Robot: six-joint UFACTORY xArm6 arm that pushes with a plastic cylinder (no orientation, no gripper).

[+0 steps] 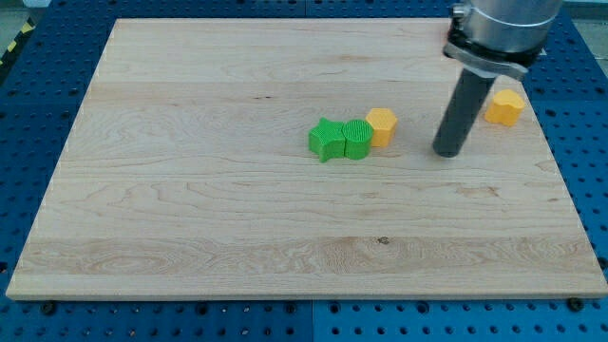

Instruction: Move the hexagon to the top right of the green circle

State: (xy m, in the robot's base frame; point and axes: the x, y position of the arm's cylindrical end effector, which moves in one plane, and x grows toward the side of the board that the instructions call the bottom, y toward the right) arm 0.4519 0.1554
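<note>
A pale wooden desk (190,228) with visible grain lies on a blue perforated metal base (584,142). Near the desk's middle, three small ridged plastic blocks sit in a tight row: a green star-shaped block (326,140) on the left, a green round block (357,139) touching its right side, and a yellow hexagon block (382,125) pressed against the round block's upper right, slightly farther back. To the right of this row, with a clear gap between them, a straight dark rod comes down from a silver and black arm mount (499,28) at the far right, and my tip (446,152) meets the desk there, touching no block. Nothing lies between the tip and the hexagon. Behind the rod, near the desk's right edge, sits another yellow block (505,107), its shape unclear. The arm carries no claw, so there is no open or closed state to tell. No labels or writing are readable.
</note>
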